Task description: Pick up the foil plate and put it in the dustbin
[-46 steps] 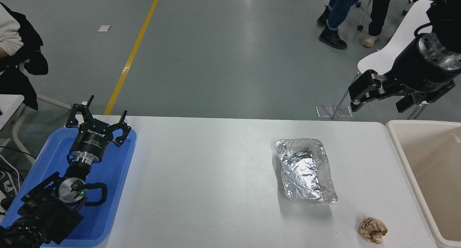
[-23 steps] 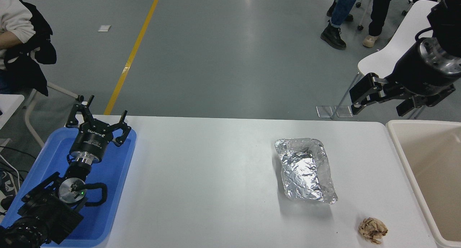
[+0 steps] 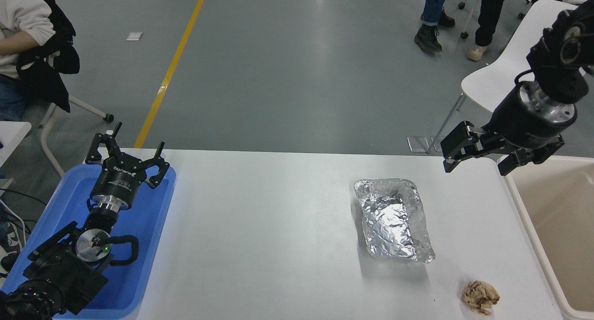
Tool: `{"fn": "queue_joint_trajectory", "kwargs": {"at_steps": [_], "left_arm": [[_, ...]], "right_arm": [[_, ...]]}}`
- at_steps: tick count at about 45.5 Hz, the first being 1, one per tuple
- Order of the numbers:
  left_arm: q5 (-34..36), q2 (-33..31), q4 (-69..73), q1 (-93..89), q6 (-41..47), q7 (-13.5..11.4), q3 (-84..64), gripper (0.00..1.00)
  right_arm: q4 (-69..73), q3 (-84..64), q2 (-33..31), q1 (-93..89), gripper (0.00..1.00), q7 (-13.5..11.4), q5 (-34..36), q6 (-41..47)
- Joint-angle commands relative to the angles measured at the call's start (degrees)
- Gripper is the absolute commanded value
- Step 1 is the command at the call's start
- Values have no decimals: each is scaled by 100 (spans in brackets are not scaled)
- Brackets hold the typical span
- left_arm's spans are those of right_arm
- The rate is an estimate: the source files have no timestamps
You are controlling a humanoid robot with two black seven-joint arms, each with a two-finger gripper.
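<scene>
The foil plate (image 3: pixel 395 219), a crinkled silver tray, lies on the white table (image 3: pixel 278 218) right of the middle, with nothing in it. The beige dustbin (image 3: pixel 554 227) stands at the table's right edge, partly cut off by the picture. My right gripper (image 3: pixel 475 155) is open and empty, up in the air over the table's far right corner, beyond and to the right of the foil plate and beside the dustbin's far left corner. My left gripper (image 3: pixel 127 148) is open and parked over the blue tray (image 3: pixel 144 227) at the lower left.
A small crumpled brown paper ball (image 3: pixel 480 297) lies near the table's front right, below the foil plate. A white chair (image 3: pixel 501 74) stands behind the right arm. People's legs show at the top right, and a seated person at the top left.
My right gripper has come down and slightly left, from beyond the table's far edge to over its far right corner. The foil plate and left arm have not moved.
</scene>
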Motion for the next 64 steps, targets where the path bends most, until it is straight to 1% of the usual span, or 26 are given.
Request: {"fn": "queue_joint_trajectory", "kwargs": {"at_steps": [1,5,8,12,17,35,39,44,58,64], "left_arm": [[0,4,-4,0,0,-1,0,100],[0,-5,-4,0,0,-1,0,100],[0,-5,-4,0,0,-1,0,100],[0,-5,-4,0,0,-1,0,100],[0,-5,5,0,0,-1,0,100],[0,4,5,0,0,-1,0,100],[0,4,5,0,0,-1,0,100],[0,4,-4,0,0,-1,0,100],[0,4,-4,0,0,-1,0,100],[0,4,-4,0,0,-1,0,100]], "right_arm": [[-99,49,26,-893,100,-1,-20,-1064],[-204,75,61,-1306,100,8,-63,-1433],[-318,207,79,-1693,100,-1,-247,-1644],[-590,531,52,-2176,100,-1,-616,-1820],[-969,796,61,-2722,100,-1,-775,-1953],[-2190,1235,421,-4005,100,-1,-784,-2058],[-2340,1507,430,-4243,100,-1,-784,-2058],[-2472,1719,606,-4410,100,-1,-784,-2067],[-2894,1798,817,-4779,100,-1,-784,-2093],[-3000,1991,817,-5051,100,-1,-784,-2356]]}}
